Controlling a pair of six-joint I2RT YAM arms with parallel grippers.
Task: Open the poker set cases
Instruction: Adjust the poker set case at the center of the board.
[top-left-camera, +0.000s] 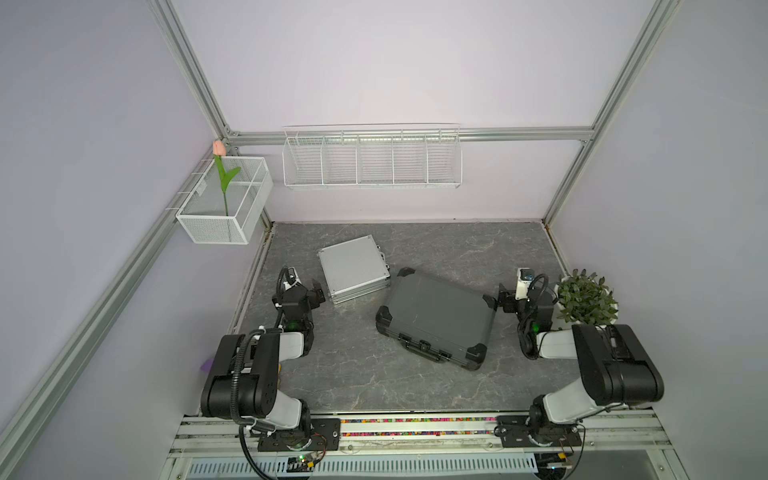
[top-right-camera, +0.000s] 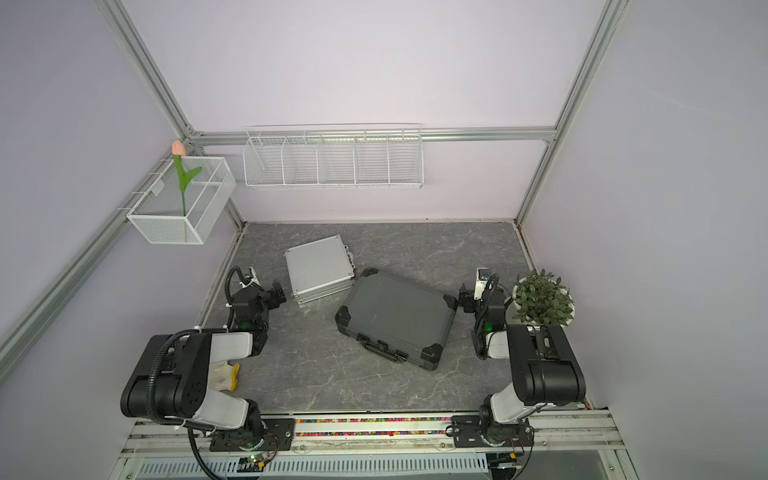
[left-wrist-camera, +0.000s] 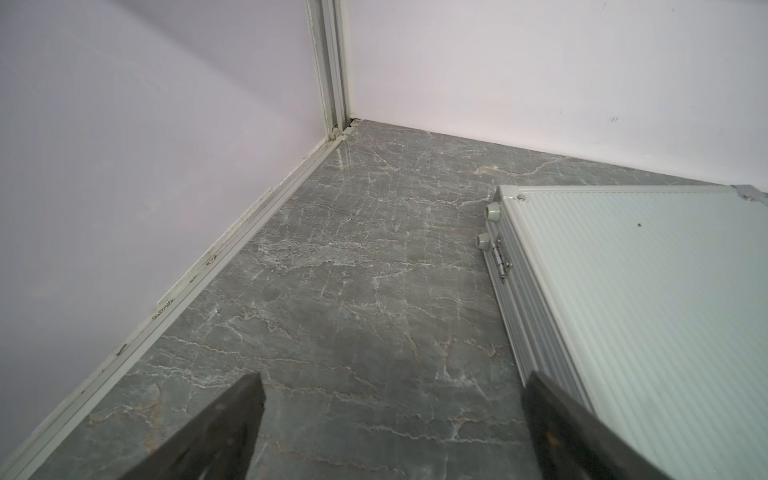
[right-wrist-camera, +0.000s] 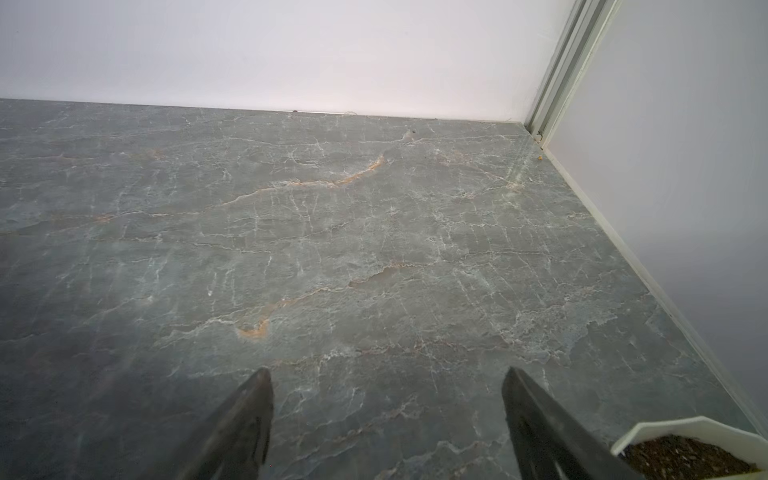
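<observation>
While 1 silver case (top-left-camera: 353, 268) and 1 dark grey case (top-left-camera: 436, 318) lie shut, left gripper (left-wrist-camera: 392, 384) and right gripper (right-wrist-camera: 387, 376) flank the latter, jaws apart.

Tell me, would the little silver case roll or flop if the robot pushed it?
Probably neither. The silver case lies flat on the table on a broad square face, so it would likely slide, not roll. Its ribbed metal sides look stiff, so it should not flop. The table looks smooth, so it might skid easily.
</observation>
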